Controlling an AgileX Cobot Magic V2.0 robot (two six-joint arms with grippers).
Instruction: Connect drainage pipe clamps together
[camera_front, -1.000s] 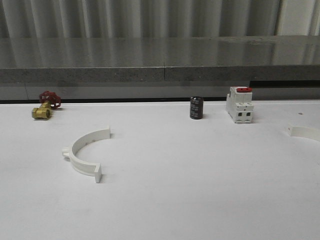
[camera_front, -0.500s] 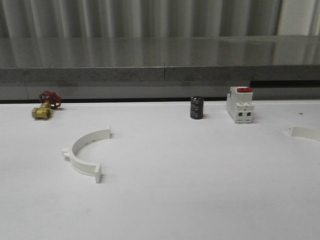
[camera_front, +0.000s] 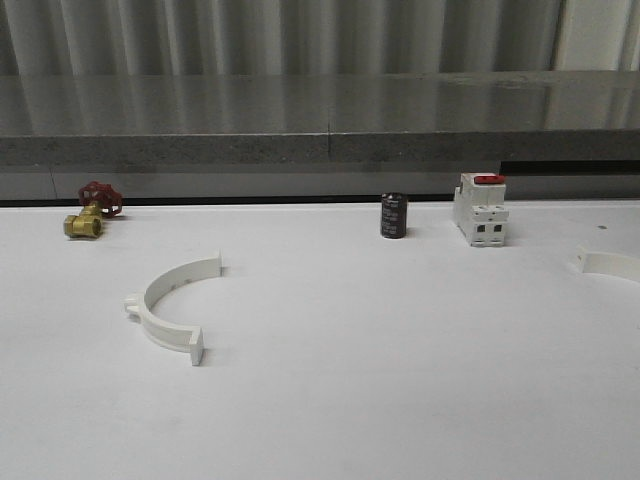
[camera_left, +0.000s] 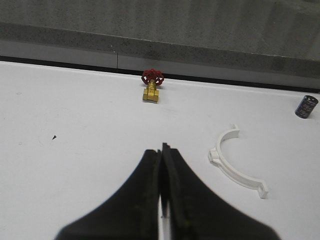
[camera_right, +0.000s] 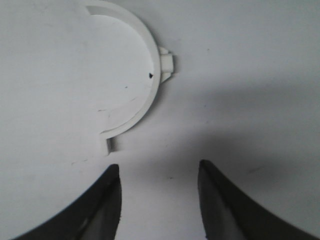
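One drainage pipe clamp (camera_front: 165, 300), a white half-ring, lies flat on the white table at the left; it also shows in the left wrist view (camera_left: 232, 162). The other drainage pipe clamp (camera_front: 610, 263) lies at the table's right edge, partly cut off. My left gripper (camera_left: 162, 150) is shut with nothing in it, hovering over bare table short of the left clamp and a little to its side. My right gripper (camera_right: 159, 170) is open above the table, its fingers just short of the end tab of the right clamp (camera_right: 152, 55), whose side lug (camera_right: 167, 65) points outward.
A brass valve with a red handwheel (camera_front: 90, 210) sits at the back left. A black cylinder (camera_front: 393, 216) and a white breaker with a red top (camera_front: 479, 210) stand at the back, right of centre. A grey ledge (camera_front: 320, 120) runs behind the table.
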